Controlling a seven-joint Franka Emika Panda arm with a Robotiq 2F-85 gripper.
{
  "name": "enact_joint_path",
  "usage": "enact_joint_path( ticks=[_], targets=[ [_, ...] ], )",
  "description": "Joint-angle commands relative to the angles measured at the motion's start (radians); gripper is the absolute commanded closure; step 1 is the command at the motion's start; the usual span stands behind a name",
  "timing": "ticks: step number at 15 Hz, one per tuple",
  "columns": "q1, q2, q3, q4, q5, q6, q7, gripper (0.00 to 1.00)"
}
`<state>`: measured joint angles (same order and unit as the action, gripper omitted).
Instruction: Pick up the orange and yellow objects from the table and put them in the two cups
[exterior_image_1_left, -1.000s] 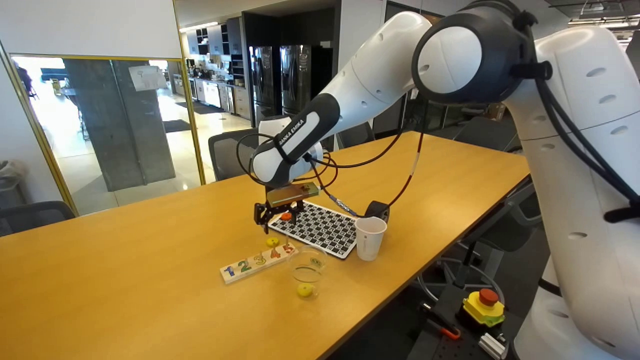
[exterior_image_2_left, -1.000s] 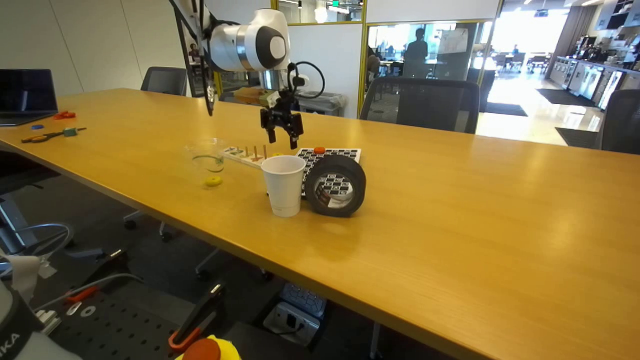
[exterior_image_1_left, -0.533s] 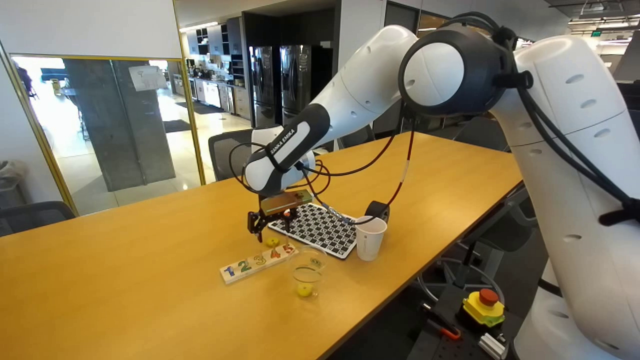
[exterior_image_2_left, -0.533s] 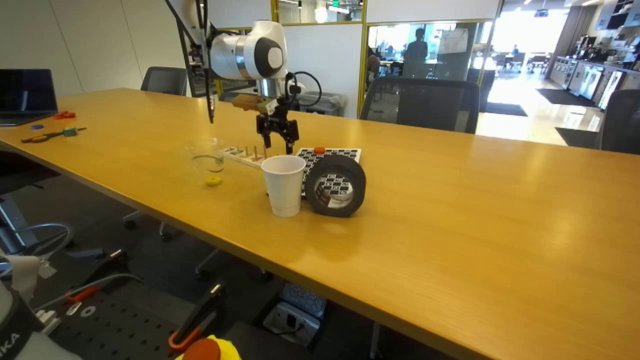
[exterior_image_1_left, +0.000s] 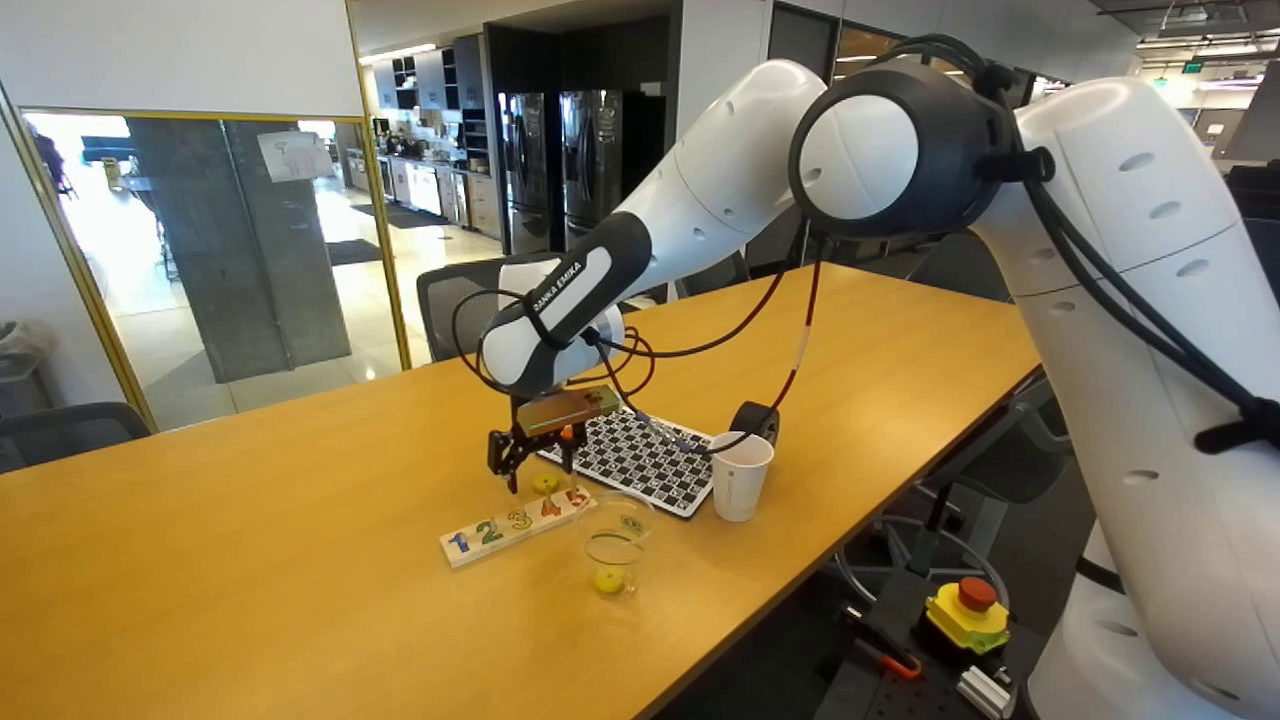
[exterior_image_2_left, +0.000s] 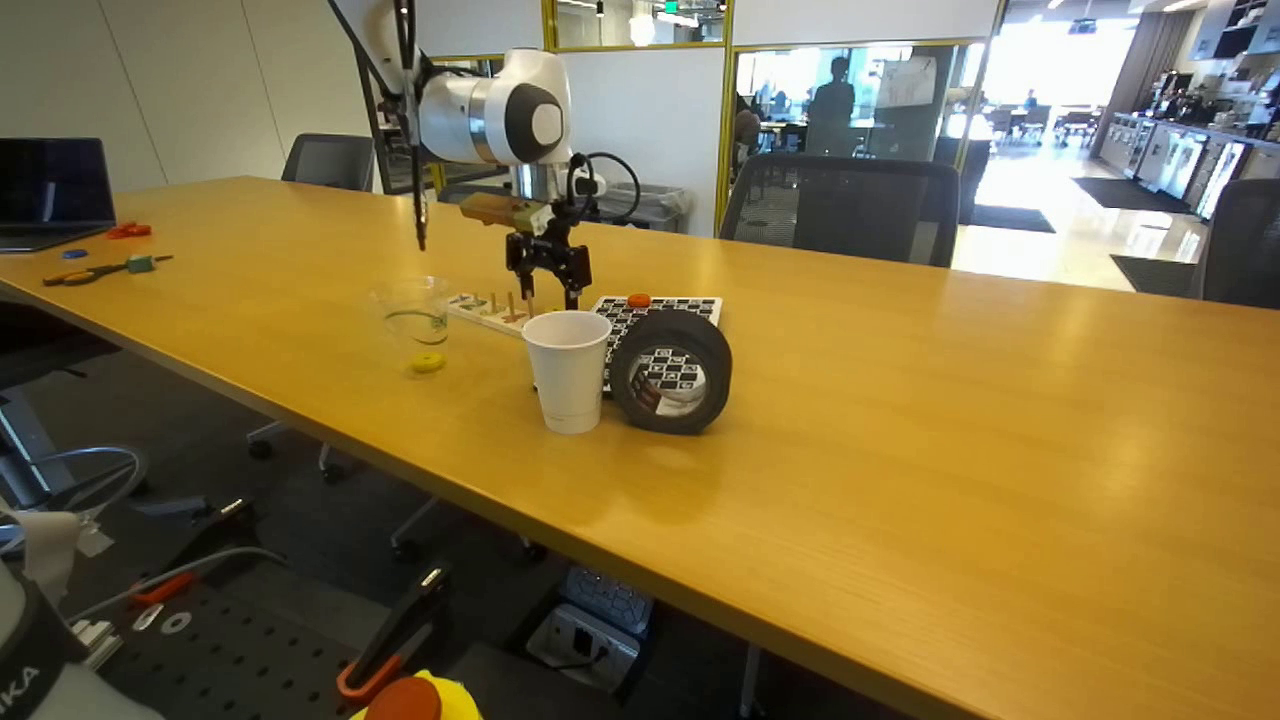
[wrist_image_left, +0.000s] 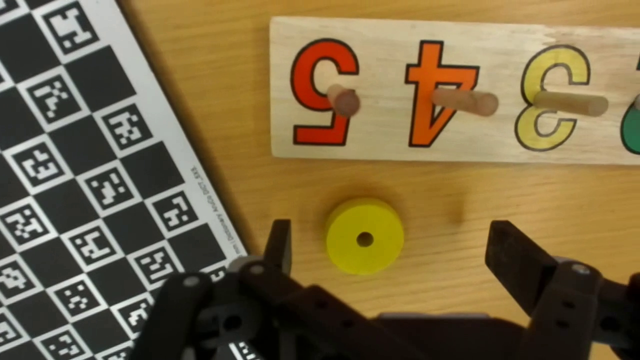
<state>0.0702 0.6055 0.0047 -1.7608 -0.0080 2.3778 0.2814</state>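
My gripper (wrist_image_left: 388, 242) is open and empty above the table (exterior_image_1_left: 300, 560). In the wrist view a yellow ring (wrist_image_left: 365, 237) lies on the table between the fingers, nearer the left finger; it also shows below the gripper in an exterior view (exterior_image_1_left: 545, 484). An orange piece (exterior_image_2_left: 638, 300) lies on the checkered board's far edge. The clear cup (exterior_image_1_left: 615, 512) stands upright; a second yellow piece (exterior_image_1_left: 609, 579) shows through its bottom and looks to be inside. The white cup (exterior_image_2_left: 568, 375) stands upright; its inside bottom is hidden.
A number strip (wrist_image_left: 380, 125) with upright pegs lies beside the yellow ring. The checkered board (wrist_image_left: 105, 165) lies on the ring's other side. A black tape roll (exterior_image_2_left: 670, 400) stands beside the white cup. A laptop (exterior_image_2_left: 52, 190) and tools (exterior_image_2_left: 100, 271) are at the table's far end.
My gripper has moved down and away from the orange piece towards the yellow ring by the number strip. It stays open. The cups and pieces have not moved.
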Motion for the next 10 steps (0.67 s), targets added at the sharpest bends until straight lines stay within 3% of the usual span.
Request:
enact_joint_path(
  ticks=[1, 10],
  targets=[
    [-0.006, 0.011, 0.01, 0.035, 0.038, -0.03, -0.041, 0.0],
    [-0.008, 0.009, 0.009, 0.038, 0.046, -0.074, -0.057, 0.0]
  ],
)
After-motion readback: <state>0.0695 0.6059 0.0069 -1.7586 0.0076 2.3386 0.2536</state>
